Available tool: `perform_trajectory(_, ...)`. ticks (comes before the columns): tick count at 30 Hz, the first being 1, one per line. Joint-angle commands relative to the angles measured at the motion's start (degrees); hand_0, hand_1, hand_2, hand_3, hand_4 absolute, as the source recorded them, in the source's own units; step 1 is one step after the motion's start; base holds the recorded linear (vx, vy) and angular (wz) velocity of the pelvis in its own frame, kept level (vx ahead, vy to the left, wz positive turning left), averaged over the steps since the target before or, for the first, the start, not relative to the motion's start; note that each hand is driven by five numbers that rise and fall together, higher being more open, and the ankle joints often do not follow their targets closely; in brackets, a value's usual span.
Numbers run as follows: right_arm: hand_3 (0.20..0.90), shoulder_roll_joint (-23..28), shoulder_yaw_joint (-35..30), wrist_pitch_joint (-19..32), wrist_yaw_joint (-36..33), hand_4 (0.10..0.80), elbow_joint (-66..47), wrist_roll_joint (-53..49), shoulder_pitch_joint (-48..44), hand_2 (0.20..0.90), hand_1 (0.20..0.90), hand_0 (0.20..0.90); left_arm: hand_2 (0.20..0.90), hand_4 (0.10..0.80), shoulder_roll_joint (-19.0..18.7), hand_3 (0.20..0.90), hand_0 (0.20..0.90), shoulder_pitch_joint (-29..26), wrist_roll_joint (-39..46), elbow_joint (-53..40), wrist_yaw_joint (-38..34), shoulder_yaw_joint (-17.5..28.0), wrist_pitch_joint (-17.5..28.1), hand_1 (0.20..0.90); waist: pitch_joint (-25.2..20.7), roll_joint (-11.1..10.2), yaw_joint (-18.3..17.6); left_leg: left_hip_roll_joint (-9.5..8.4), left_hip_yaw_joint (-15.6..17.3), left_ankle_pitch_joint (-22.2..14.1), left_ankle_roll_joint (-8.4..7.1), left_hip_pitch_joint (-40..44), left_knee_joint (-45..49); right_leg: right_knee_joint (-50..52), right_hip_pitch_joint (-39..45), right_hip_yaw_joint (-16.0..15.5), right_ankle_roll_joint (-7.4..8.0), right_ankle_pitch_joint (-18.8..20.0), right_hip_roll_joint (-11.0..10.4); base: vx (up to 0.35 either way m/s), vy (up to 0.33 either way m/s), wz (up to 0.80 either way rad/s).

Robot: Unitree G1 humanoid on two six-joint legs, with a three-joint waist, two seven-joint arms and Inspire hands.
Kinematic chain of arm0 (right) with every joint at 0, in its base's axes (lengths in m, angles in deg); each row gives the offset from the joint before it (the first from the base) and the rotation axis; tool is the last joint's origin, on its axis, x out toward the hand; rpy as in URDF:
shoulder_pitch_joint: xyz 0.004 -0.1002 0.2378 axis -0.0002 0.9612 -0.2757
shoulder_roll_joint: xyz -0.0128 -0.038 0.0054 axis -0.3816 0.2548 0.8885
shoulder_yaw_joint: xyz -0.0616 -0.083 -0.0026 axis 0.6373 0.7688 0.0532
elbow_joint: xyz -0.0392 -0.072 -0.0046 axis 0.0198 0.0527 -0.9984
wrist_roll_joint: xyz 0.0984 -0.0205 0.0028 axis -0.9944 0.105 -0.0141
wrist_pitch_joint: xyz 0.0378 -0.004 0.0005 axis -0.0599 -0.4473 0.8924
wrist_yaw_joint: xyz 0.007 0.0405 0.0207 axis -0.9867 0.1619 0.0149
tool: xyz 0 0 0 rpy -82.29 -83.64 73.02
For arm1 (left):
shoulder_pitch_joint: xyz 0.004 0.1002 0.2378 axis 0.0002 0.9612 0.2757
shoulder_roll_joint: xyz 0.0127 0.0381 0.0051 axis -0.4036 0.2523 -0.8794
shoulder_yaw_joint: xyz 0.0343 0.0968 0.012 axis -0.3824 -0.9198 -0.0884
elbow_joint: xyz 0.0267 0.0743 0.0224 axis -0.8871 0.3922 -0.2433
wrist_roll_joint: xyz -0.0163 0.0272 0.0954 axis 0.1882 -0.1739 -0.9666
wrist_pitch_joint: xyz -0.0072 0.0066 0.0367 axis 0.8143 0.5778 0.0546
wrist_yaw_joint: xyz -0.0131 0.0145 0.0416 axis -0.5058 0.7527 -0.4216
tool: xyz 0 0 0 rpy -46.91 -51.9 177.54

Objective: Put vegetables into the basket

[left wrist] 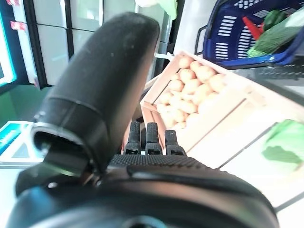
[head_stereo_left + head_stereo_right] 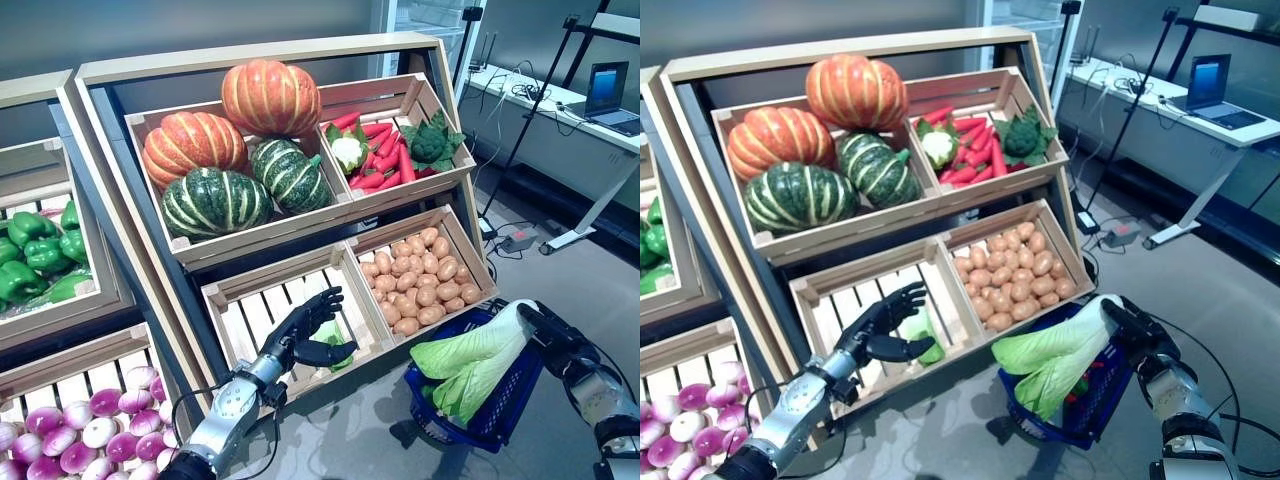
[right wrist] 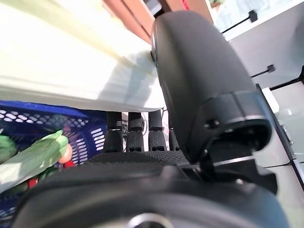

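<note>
The right hand (image 2: 545, 325) holds a pale green cabbage (image 2: 470, 362) by its white stem end — fingers and thumb clamped round it — with the leafy end drooping into the blue basket (image 2: 510, 405) at 5 o'clock in the head views. Inside the basket, something red and other greens show. The left hand (image 2: 308, 325) hovers over the slatted crate (image 2: 250, 310) at 6 o'clock, fingers apart and loosely bent, holding nothing; a green leafy vegetable (image 2: 332, 338) lies just beyond it. The potatoes (image 2: 420, 280) fill the neighbouring crate, touching the basket's rim side.
</note>
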Motion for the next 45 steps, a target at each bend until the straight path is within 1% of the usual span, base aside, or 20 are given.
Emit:
perform_trajectory(1,0.300,6.58,-2.40,9.19,-2.02,0.400,2.01,0.51,-7.98,0.300,0.300,0.300,0.900,0.800,-1.23,0.900,0.900,-3.96,3.27,-2.64,0.18,0.58,4.06,0.900,0.06,-1.50,2.09,0.60,2.08,-5.80,0.21,1.37,0.14,0.12,0.52,-2.04,-2.20,-0.06,0.76,0.005,-0.059,0.00)
perform_trajectory(9,0.300,7.07,-2.88,10.25,-4.74,0.400,3.49,3.40,-7.85,0.300,0.300,0.300,0.900,0.800,-1.89,0.900,0.900,-3.03,4.27,-2.73,-0.88,0.96,3.84,0.900,0.82,-1.02,2.44,0.68,1.77,-5.53,-0.05,1.01,0.14,0.12,0.46,-2.94,-2.19,-0.21,0.62,0.024,-0.046,0.01)
perform_trajectory(13,0.300,7.44,-2.54,10.58,-8.02,0.400,3.73,7.34,-7.27,0.300,0.300,0.300,0.900,0.800,-2.20,0.900,0.900,-2.06,5.63,-3.58,-1.53,2.00,3.65,0.900,1.86,-1.03,2.42,0.81,3.05,-5.01,-0.08,1.40,0.67,0.27,0.65,-3.27,-2.48,-0.19,0.40,0.057,-0.052,0.00)
perform_trajectory(14,0.300,7.40,-2.34,10.58,-9.28,0.400,3.26,7.84,-7.20,0.300,0.300,0.300,0.900,0.800,-2.24,0.900,0.900,-1.70,5.96,-4.04,-1.77,2.21,3.88,0.900,2.59,-0.94,2.40,1.05,3.21,-5.60,-0.20,0.73,2.61,1.84,0.23,-3.23,-2.67,-0.88,0.23,0.000,0.000,0.00)
perform_trajectory(16,0.300,7.30,-2.17,11.17,-12.94,0.400,1.85,9.12,-7.27,0.300,0.300,0.300,0.900,0.800,-2.52,0.900,0.900,-2.38,7.35,-5.67,-2.50,2.59,3.94,0.900,4.81,-0.79,2.23,1.81,2.83,-6.88,-0.28,-3.26,8.69,6.94,-2.84,-3.37,-3.29,-2.45,-0.64,-0.109,-0.028,-0.03)
perform_trajectory(18,0.300,7.73,-2.59,12.00,-16.12,0.400,0.47,10.17,-7.63,0.300,0.300,0.300,0.900,0.800,-3.16,0.900,0.900,-3.74,8.19,-7.65,-2.66,3.14,4.19,0.900,8.28,-0.45,2.08,2.82,1.91,-8.53,-0.36,-8.10,15.47,12.14,-6.58,-3.62,-3.74,-3.91,-1.71,-0.234,-0.040,-0.04)
perform_trajectory(20,0.300,8.82,-2.82,12.76,-18.19,0.400,-0.09,10.81,-8.95,0.300,0.300,0.300,0.900,0.800,-3.69,0.900,0.900,-5.62,8.55,-9.28,-3.82,2.98,4.48,0.900,12.01,0.25,1.69,3.68,1.09,-9.59,-0.68,-12.27,20.22,15.86,-10.03,-3.37,-4.03,-4.83,-2.75,-0.272,0.004,-0.05)
perform_trajectory(23,0.300,11.32,-2.48,12.70,-19.27,0.400,-0.10,10.40,-11.59,0.300,0.300,0.300,0.900,0.800,-4.05,0.900,0.900,-7.47,8.81,-10.18,-6.11,1.74,5.56,0.900,15.32,1.32,1.11,4.46,0.23,-10.52,-1.04,-17.41,25.40,20.38,-14.20,-2.99,-5.00,-6.41,-3.48,-0.207,0.015,-0.09)
perform_trajectory(25,0.300,13.61,-1.36,12.74,-18.30,0.400,0.50,10.25,-14.41,0.300,0.300,0.300,0.900,0.800,-4.41,0.900,0.900,-8.73,9.11,-11.26,-8.15,0.65,6.36,0.900,17.43,2.21,0.83,4.35,-0.54,-11.90,-0.79,-21.73,30.30,25.46,-18.18,-2.65,-5.85,-7.99,-4.19,-0.218,0.021,-0.12)
perform_trajectory(26,0.300,14.07,-0.95,12.72,-18.29,0.400,0.70,10.89,-15.19,0.300,0.300,0.300,0.900,0.800,-4.42,0.900,0.900,-9.09,9.18,-11.37,-8.55,0.48,6.57,0.900,17.90,2.47,0.69,4.37,-0.73,-12.50,-0.63,-23.09,31.90,27.16,-19.44,-2.57,-6.09,-8.63,-4.37,-0.143,0.008,-0.10)
perform_trajectory(27,0.300,14.66,-0.36,12.91,-17.95,0.400,1.01,11.83,-15.90,0.300,0.300,0.300,0.900,0.800,-4.44,0.900,0.900,-9.44,9.19,-11.54,-9.28,0.18,6.84,0.900,18.56,2.83,0.54,4.26,-1.43,-14.14,-0.87,-24.19,33.95,29.67,-20.70,-1.80,-6.00,-10.09,-4.43,-0.077,-0.012,-0.01)
perform_trajectory(30,0.300,15.70,0.57,13.24,-18.02,0.400,1.50,12.41,-16.77,0.300,0.300,0.300,0.900,0.800,-4.46,0.900,0.900,-10.11,9.29,-12.16,-10.59,-0.33,6.77,0.900,19.82,3.32,0.40,4.23,-2.44,-15.10,-0.75,-27.55,38.16,33.85,-23.33,-1.61,-6.68,-11.70,-4.87,-0.084,-0.019,0.03)
perform_trajectory(31,0.300,16.24,0.88,13.18,-18.07,0.400,1.74,12.31,-17.28,0.300,0.300,0.300,0.900,0.800,-4.69,0.900,0.900,-10.10,9.71,-12.36,-10.56,-0.40,6.86,0.900,20.22,3.55,0.34,4.15,-2.43,-15.82,-0.30,-28.56,39.41,35.68,-24.56,-1.46,-6.90,-12.28,-5.22,-0.123,-0.014,0.06)
perform_trajectory(35,0.300,17.49,1.58,14.01,-19.42,0.400,2.32,13.91,-19.33,0.300,0.300,0.300,0.900,0.800,-4.71,0.900,0.900,-10.08,9.74,-12.83,-10.49,-1.51,7.85,0.900,21.65,4.59,0.32,3.79,-3.47,-16.81,0.37,-31.78,44.40,41.34,-27.69,-1.05,-7.83,-14.48,-6.24,-0.091,-0.012,0.06)
perform_trajectory(38,0.300,19.37,2.41,13.77,-21.31,0.400,2.95,16.12,-22.45,0.300,0.300,0.300,0.900,0.800,-4.71,0.900,0.900,-10.21,10.12,-13.15,-11.16,-2.50,8.49,0.900,22.43,5.63,0.18,3.50,-3.89,-17.61,0.82,-34.04,47.98,45.39,-30.11,-0.78,-8.43,-16.06,-7.27,-0.079,0.012,0.06)
perform_trajectory(45,0.300,21.89,2.73,13.93,-21.30,0.400,2.37,17.01,-25.40,0.300,0.300,0.300,0.900,0.800,-5.05,0.900,0.900,-9.99,10.65,-14.72,-11.86,-3.41,9.58,0.900,23.35,6.61,-0.04,3.39,-3.99,-18.26,0.95,-36.92,52.64,49.69,-32.84,-0.63,-8.98,-17.69,-8.46,-0.039,0.005,0.07)
